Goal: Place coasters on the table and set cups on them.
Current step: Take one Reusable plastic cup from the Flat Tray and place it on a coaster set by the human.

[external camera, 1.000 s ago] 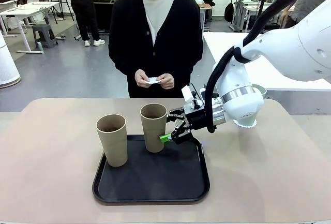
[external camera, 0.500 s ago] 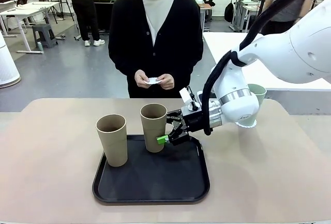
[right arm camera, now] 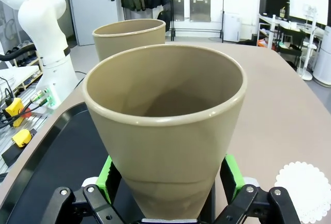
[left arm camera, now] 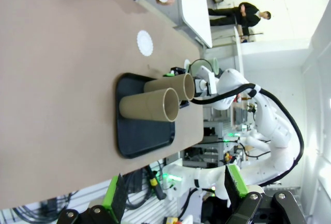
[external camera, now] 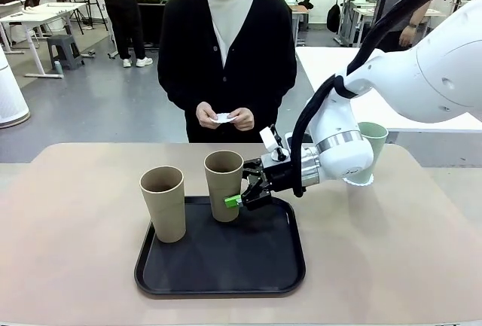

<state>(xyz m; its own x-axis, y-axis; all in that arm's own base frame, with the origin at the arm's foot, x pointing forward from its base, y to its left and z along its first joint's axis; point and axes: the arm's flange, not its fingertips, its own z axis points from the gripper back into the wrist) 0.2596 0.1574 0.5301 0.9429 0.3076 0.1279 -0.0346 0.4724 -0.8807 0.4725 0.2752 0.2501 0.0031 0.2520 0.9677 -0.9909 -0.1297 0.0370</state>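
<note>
Two tan cups upright on black tray [external camera: 218,269]: left cup [external camera: 163,204], right cup [external camera: 224,183]. Right gripper [external camera: 239,196] spread wide astride right cup's base, not clamped. Left gripper [left arm camera: 175,190] spread, empty. Bare coaster [right arm camera: 305,185] on table [external camera: 75,228].

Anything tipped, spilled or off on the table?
Nothing stands out. The left tan cup and right tan cup stand upright on the black tray, nothing spilled. A bare coaster lies flat on the table. The right claw sits open around the right tan cup.
</note>
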